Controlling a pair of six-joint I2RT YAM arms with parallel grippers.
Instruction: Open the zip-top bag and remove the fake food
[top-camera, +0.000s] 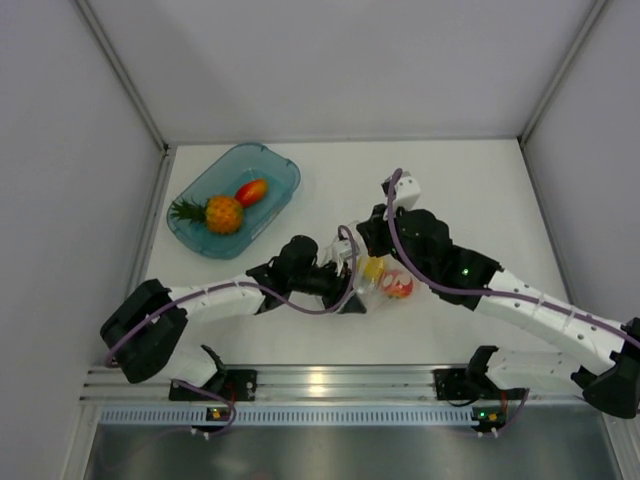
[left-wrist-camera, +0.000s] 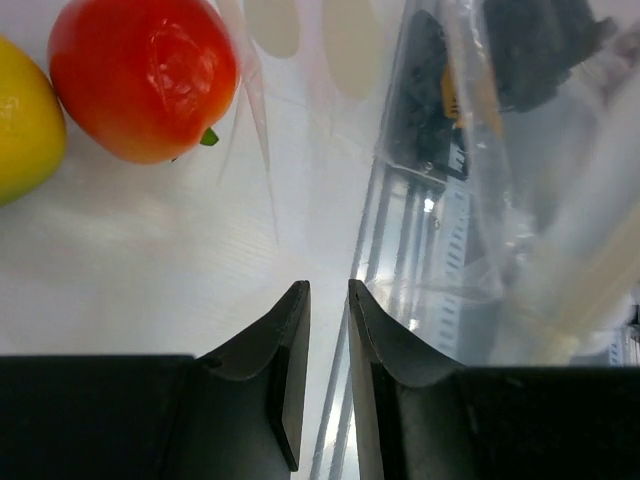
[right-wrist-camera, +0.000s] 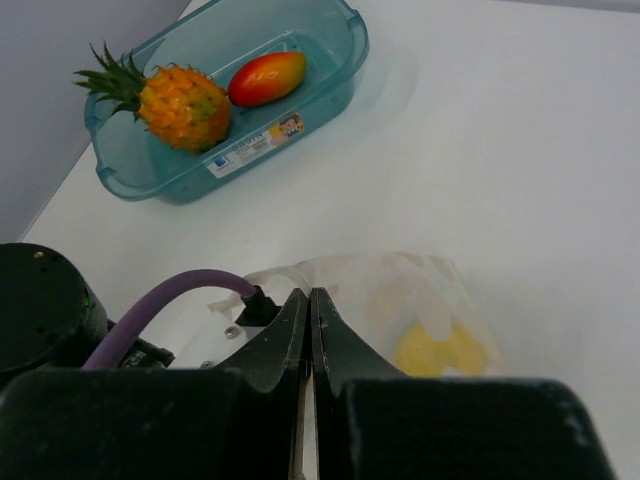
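Observation:
The clear zip-top bag (top-camera: 385, 283) lies mid-table with a yellow lemon (top-camera: 372, 268) and a red fruit (top-camera: 400, 287) inside. My right gripper (top-camera: 372, 245) is shut on the bag's far edge. In the right wrist view its jaws (right-wrist-camera: 310, 292) pinch the film, with the bag (right-wrist-camera: 400, 280) and lemon (right-wrist-camera: 440, 350) just beyond. My left gripper (top-camera: 352, 297) is at the bag's left side. In its wrist view the jaws (left-wrist-camera: 328, 285) stand slightly apart with nothing solid between them. The red fruit (left-wrist-camera: 145, 75) and lemon (left-wrist-camera: 20, 120) lie ahead to the left, and crinkled bag film (left-wrist-camera: 500, 200) is on the right.
A teal tray (top-camera: 270, 165) at the back left holds an orange pineapple (top-camera: 222, 213) and a red-orange fruit (top-camera: 251, 191). All three also show in the right wrist view: tray (right-wrist-camera: 345, 40), pineapple (right-wrist-camera: 180, 100), fruit (right-wrist-camera: 267, 78). A metal rail (top-camera: 320, 382) runs along the near edge.

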